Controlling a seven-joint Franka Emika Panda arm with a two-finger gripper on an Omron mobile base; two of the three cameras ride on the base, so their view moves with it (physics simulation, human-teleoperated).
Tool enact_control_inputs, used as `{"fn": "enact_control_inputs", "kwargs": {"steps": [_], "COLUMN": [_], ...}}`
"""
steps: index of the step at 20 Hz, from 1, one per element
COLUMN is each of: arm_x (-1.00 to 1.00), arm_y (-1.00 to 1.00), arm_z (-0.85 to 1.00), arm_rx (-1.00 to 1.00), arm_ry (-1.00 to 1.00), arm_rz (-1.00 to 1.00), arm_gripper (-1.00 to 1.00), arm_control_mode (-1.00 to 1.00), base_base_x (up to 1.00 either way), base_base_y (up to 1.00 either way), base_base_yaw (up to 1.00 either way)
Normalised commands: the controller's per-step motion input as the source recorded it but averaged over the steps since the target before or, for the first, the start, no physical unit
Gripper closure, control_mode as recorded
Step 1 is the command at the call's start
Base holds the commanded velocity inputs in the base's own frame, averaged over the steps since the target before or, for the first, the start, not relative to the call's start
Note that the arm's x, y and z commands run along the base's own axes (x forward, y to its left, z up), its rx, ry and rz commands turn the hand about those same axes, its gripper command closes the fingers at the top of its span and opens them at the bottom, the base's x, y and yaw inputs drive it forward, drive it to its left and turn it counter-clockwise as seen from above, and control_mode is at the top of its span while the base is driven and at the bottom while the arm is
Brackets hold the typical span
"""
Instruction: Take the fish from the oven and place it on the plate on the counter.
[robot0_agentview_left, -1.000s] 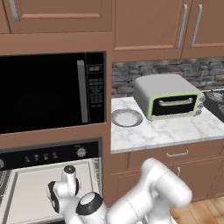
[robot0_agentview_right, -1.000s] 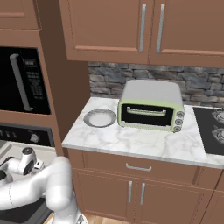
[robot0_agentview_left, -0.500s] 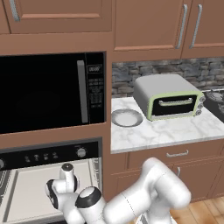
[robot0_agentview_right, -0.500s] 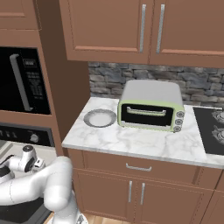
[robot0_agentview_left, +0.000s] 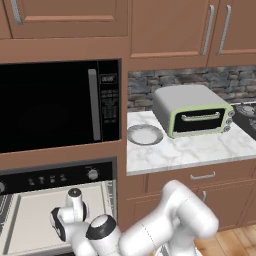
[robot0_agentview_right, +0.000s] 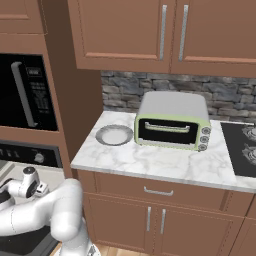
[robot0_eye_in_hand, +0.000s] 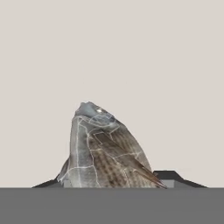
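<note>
Fish (robot0_eye_in_hand: 105, 151) lies on the cream tray (robot0_agentview_left: 30, 220) of the oven (robot0_agentview_left: 55, 176), between the gripper (robot0_eye_in_hand: 114, 181) fingers; grip unconfirmed. Lift and transfer to the plate (robot0_agentview_left: 145, 134) on the counter (robot0_agentview_left: 200, 150) remain outstanding

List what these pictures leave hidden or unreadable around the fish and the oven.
- Fish: hand view, lower part cut off at the bottom.
- End effector: hand view, tips barely visible beside the fish; whether they grip it cannot be told.
- Oven: left base view, tray partly covered by the arm.
- Oven knob labels: too small.
</note>
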Motion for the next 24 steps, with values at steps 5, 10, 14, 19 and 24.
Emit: {"fn": "enact_control_inputs", "kwargs": {"steps": [5, 10, 14, 19, 24], "arm_x": [0.00, -0.26, -0.80, -0.92, -0.89], "arm_y": [0.00, -0.08, -0.05, -0.25, -0.41], "arm_z": [-0.17, 0.14, 0.61, 0.76, 0.86], "arm_rx": [-0.01, 0.00, -0.01, -0.02, -0.03], "arm_ry": [0.00, 0.00, 0.00, 0.00, -0.03], "arm_rz": [0.00, 0.00, 0.01, 0.02, 0.03], "arm_gripper": [1.00, 1.00, 1.00, 1.00, 1.00], "arm_control_mode": [-1.00, -1.00, -1.00, -1.00, -1.00], "base_base_x": [0.00, 0.00, 0.00, 0.00, 0.00], "base_base_y": [0.00, 0.00, 0.00, 0.00, 0.00], "base_base_yaw": [0.00, 0.00, 0.00, 0.00, 0.00]}}
